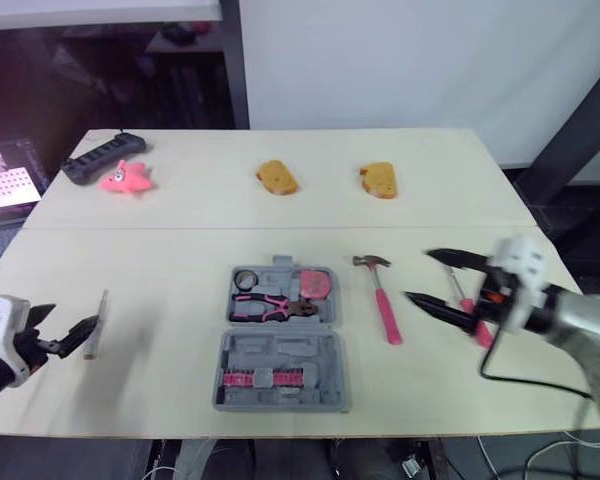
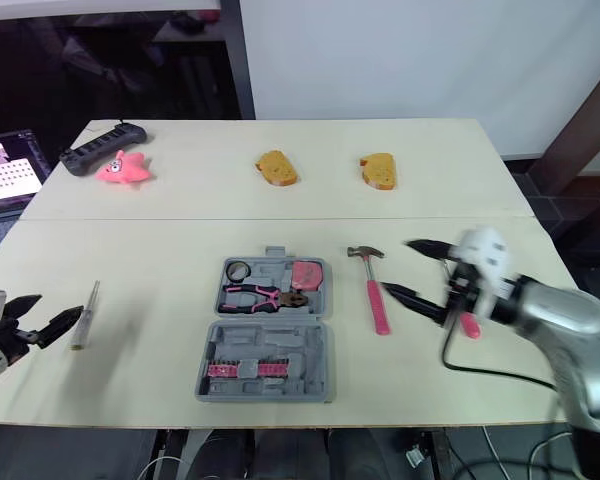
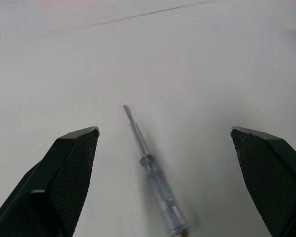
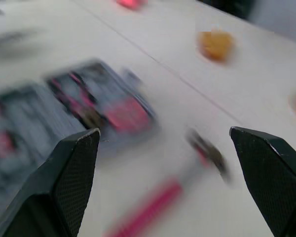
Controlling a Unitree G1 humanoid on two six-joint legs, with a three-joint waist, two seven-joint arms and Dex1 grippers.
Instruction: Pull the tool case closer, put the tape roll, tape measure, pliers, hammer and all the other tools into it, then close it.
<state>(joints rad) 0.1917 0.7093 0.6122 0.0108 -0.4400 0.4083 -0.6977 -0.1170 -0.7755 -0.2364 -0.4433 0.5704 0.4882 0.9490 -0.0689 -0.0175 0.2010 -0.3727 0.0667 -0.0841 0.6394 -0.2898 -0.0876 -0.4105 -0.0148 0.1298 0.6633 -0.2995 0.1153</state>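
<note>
Left eye view puts the tool case [image 1: 283, 345] open and flat on the table [image 1: 180, 250], near the front edge and about midway between the two arms. Its far half holds the tape roll [image 1: 246, 279], the pliers [image 1: 270, 307] with pink grips, and the pink tape measure [image 1: 318, 283]. Its near half holds a row of small bits [image 1: 262, 379].

The hammer [image 1: 382, 300] lies on the table just to the right of the case, with its head away from the robot and its pink handle pointing back toward the robot. Further right lies a second pink-handled tool [image 1: 483, 335], partly hidden by the right gripper [image 1: 425, 276]. That gripper hangs beside the hammer with its two black fingers [image 4: 74, 168] spread wide and nothing between them. In its wrist view the hammer and the case show blurred beyond the gap.

On the left side, well apart from the case, a thin clear screwdriver [image 3: 150, 170] lies on the bare table. The left gripper [image 1: 68, 325] is low over it, fingers [image 3: 71, 168] wide apart. In the wrist view the screwdriver sits between them and touches neither.

Toward the far edge of the table are two brown bread-like pieces [image 1: 277, 177] [image 1: 378, 180], a pink star toy [image 1: 127, 178] and, just beside it, a black power strip [image 1: 102, 156].
</note>
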